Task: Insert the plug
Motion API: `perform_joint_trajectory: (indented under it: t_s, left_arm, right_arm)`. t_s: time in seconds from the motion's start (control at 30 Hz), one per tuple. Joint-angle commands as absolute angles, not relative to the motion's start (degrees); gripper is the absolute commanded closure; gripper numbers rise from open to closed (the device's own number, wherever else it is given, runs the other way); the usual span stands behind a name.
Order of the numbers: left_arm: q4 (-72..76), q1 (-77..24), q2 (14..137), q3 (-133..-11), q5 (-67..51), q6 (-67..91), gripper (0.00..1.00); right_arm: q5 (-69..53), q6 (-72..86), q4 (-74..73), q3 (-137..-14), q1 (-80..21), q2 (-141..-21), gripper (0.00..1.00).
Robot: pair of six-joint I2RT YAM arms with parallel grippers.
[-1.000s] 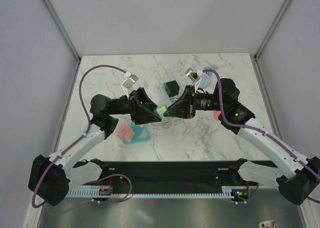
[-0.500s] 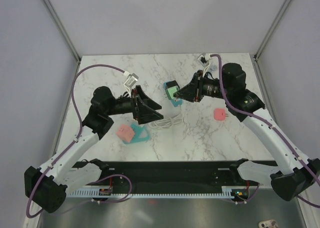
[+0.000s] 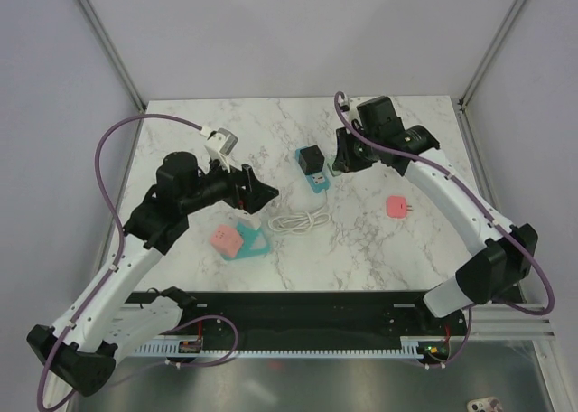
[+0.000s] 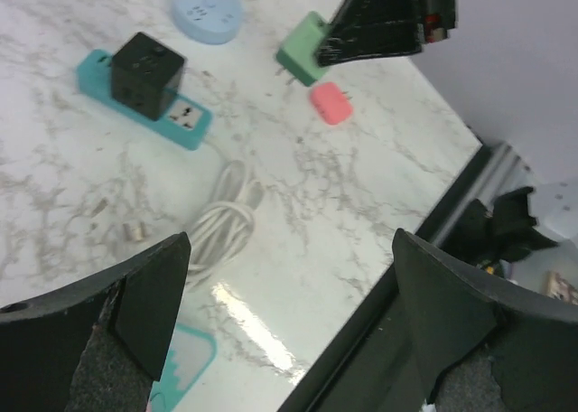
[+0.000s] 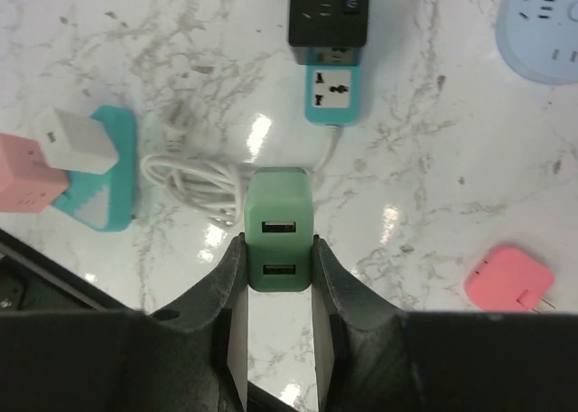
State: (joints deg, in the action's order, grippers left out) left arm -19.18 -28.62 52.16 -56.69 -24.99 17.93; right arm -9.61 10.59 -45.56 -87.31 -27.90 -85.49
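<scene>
Two right fingers [image 5: 226, 290] pinch green plug [image 5: 279, 224]

Left claw [image 4: 293, 290] gapes wide, aloft; right claw [image 5: 278, 254] pinches the green plug [image 5: 278, 204], pointing downward.

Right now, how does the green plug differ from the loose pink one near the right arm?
Colour: the green plug is mint, the pink plug coral. State: green is clamped in the right claw; pink lies loose on the marble table, untouched. Face: green shows two USB ports to the wrist camera; pink shows a plain face. Both are rounded adapter blocks.
</scene>
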Motion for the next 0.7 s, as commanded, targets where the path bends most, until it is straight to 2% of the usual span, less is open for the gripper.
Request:
perform_joint_trajectory:
  t_s: [0.0, 0.23, 0.67]
  left_arm:
    - [-26.55, -28.3, 52.04, -57.93, -12.14, 10.99, 0.0]
    - [-22.68, -28.3, 51.24, -50.99, -9.5, 9.85, 0.01]
    - [-22.85, -28.3, 50.19, -50.27, -7.82, 10.11, 0.01]
  right_arm:
    - [-0.02, 8.0, -50.18, -91.66, -27.86, -88.93, 1.0]
    - [-2.72, 7.3, -46.94, -92.72, -28.04, -96.41, 1.0]
    - [-2.19, 7.12, -39.81, -94.83, -29.88, -106.78, 1.0]
